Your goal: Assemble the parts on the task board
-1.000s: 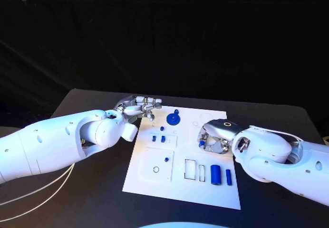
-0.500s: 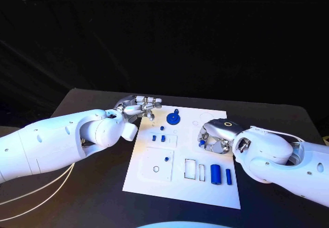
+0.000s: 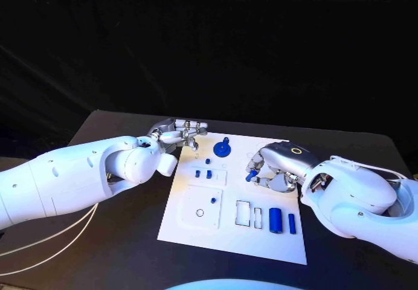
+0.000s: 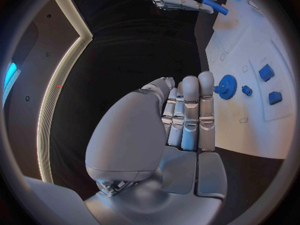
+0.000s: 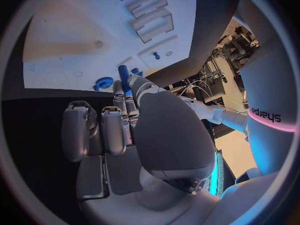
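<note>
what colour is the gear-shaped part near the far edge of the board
Blue. The gear-shaped part shows best in the left wrist view, lying on the white task board.

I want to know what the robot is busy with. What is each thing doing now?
Right robot hand: holds a blue peg above the white board.
Left robot hand: holds nothing, fingers straight together.
Blue gear: sits on the board.
Two blue bars: lie flat.

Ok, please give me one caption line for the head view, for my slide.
Right hand holds a blue peg above the white board; left hand waits at its far corner.
</note>
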